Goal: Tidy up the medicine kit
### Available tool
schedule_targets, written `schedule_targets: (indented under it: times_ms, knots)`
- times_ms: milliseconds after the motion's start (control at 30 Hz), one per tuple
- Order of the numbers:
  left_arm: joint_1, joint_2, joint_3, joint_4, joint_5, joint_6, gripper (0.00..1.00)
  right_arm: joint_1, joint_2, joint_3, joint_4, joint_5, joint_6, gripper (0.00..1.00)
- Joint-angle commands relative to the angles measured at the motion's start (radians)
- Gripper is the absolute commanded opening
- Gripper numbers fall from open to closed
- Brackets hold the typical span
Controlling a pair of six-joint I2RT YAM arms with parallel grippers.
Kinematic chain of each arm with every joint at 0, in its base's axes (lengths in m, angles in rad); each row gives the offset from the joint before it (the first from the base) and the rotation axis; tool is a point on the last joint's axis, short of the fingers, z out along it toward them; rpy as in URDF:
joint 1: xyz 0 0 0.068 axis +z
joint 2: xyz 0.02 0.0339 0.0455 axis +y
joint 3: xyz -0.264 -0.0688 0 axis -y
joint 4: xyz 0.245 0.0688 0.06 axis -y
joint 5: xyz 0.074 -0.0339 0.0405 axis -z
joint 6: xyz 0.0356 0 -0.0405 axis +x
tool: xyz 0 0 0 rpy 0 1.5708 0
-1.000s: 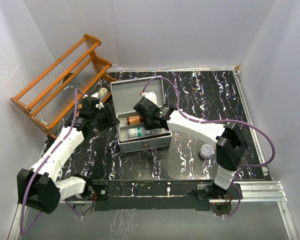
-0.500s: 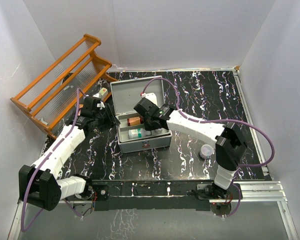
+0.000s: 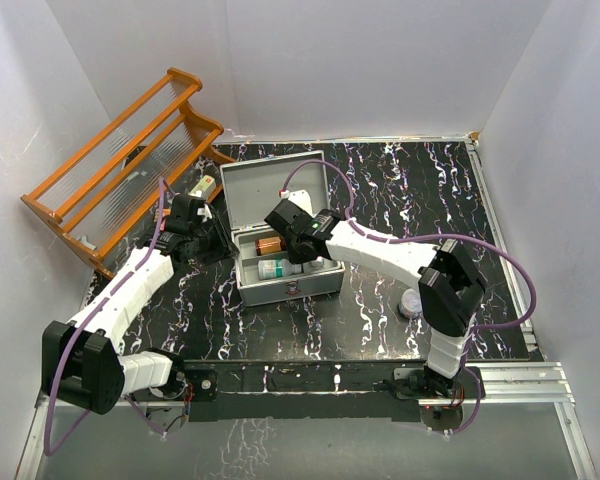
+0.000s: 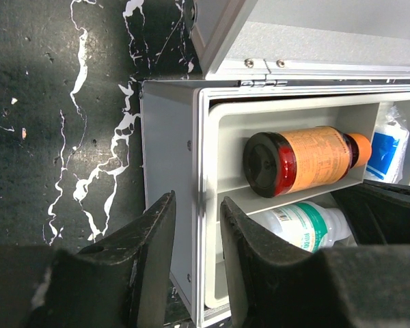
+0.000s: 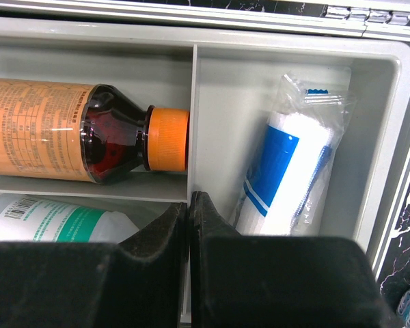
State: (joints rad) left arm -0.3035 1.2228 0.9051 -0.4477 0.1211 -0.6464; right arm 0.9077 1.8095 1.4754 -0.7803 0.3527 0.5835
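Black marbled table [image 3: 430, 190]. Wood rack [image 3: 120, 150] far L. L gripper [image 4: 197, 205] narrowly parted astride kit [image 3: 290, 287] L wall; can't tell if clamped. Kit sits mid-table, lid [image 3: 270, 190] up: amber bottle [image 4: 307, 162] at rear, green-label bottle [image 4: 307, 222] in front of it. R gripper [image 5: 189, 205] most likely pinching divider [image 5: 191, 102]. Gauze pack [image 5: 287, 171] in R slot. Small jar [image 3: 413, 300] further R.

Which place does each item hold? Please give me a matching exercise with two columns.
Items: 1 orange-capped bottle; 2 green-labelled bottle; 3 blue and white packet; 4 small round tub.
Places: A on the table, right of the medicine kit; B left compartment, hinge side; C right compartment; D left compartment, latch side.
Pairs: 1-B, 2-D, 3-C, 4-A.
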Motion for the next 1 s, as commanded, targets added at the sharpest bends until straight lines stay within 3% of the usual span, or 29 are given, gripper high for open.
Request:
schedule_targets:
  times_ms: [0, 633, 900, 967]
  knots:
    - [-0.002, -0.001, -0.012, 0.002, 0.020, 0.013, 0.31, -0.007, -0.011, 0.029, 0.081, 0.046, 0.011, 0.00]
    - [-0.002, -0.016, 0.019, -0.005, -0.003, 0.015, 0.37, -0.028, -0.058, -0.010, 0.072, 0.027, 0.138, 0.00]
    - [-0.003, -0.020, 0.018, -0.011, -0.004, 0.014, 0.39, -0.029, -0.042, -0.010, 0.077, 0.034, 0.102, 0.00]
    - [-0.001, -0.025, 0.032, -0.024, -0.027, 0.017, 0.41, -0.029, -0.046, -0.007, 0.068, 0.035, 0.103, 0.04]
